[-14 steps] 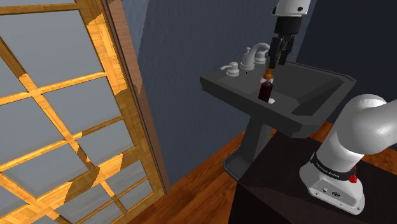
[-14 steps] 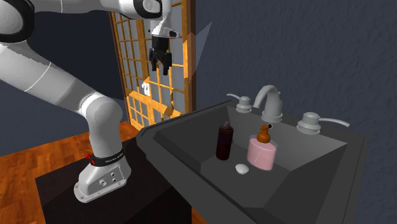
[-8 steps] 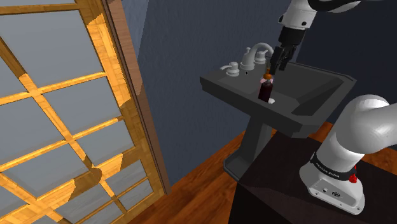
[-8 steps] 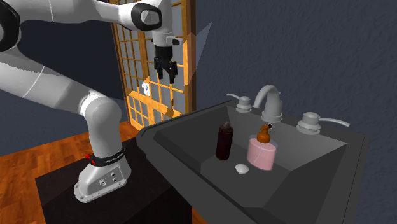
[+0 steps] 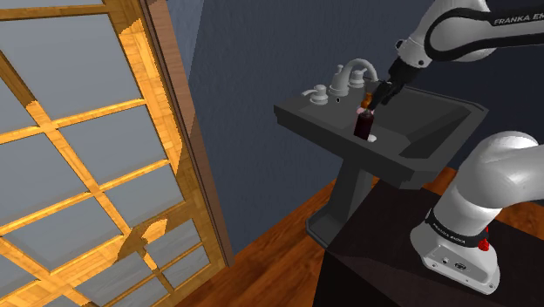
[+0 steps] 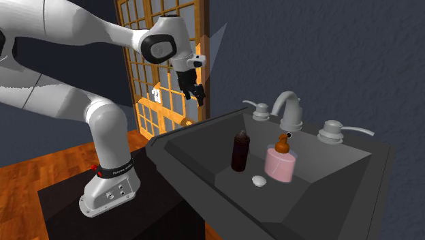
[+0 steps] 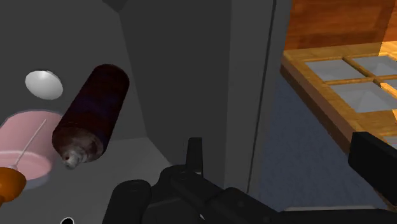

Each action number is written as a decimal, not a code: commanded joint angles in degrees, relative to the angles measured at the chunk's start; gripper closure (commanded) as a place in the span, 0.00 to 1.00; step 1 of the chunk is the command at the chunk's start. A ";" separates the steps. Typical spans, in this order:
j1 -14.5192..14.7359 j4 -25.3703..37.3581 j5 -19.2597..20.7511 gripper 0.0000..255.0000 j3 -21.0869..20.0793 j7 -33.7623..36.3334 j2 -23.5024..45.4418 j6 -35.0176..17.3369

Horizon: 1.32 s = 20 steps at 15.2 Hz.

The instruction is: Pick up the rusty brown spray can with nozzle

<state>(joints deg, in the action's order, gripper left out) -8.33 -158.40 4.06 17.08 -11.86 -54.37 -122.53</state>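
Observation:
The spray can (image 6: 239,151) is a dark reddish-brown cylinder with a small nozzle on top, standing upright in the basin of the dark grey sink (image 6: 178,161). From the shoulder view the can (image 5: 363,122) stands by the basin's middle. My gripper (image 6: 197,93) hangs tilted above the sink's rim, higher than the can and towards the second exterior view's left of it, touching nothing. In the wrist view the can (image 7: 92,114) lies off to one side of the gripper (image 7: 283,162), outside its fingers (image 7: 194,156), which stand apart and open.
A pink soap dispenser (image 6: 280,163) with an orange pump stands close beside the can, and a small white oval (image 6: 259,181) lies on the basin floor. A faucet (image 6: 289,109) with two handles lines the back rim. A wooden lattice door (image 5: 87,157) stands beyond the sink.
The gripper has come down from high over the stand side, tilted, and moved towards the sink and can. The can and dispenser have not moved.

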 commanded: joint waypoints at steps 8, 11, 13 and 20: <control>0.36 -9.98 1.66 0.00 19.01 -13.66 8.09 -35.37; 8.20 -9.74 -0.67 0.00 30.76 -20.77 12.95 -47.62; 16.69 -8.62 -2.29 0.00 41.20 -25.90 14.53 -55.11; 39.94 -3.65 -1.58 0.00 68.98 -36.76 9.63 -70.16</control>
<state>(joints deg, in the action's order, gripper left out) 30.22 -161.90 2.23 84.16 -47.81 -44.24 -191.36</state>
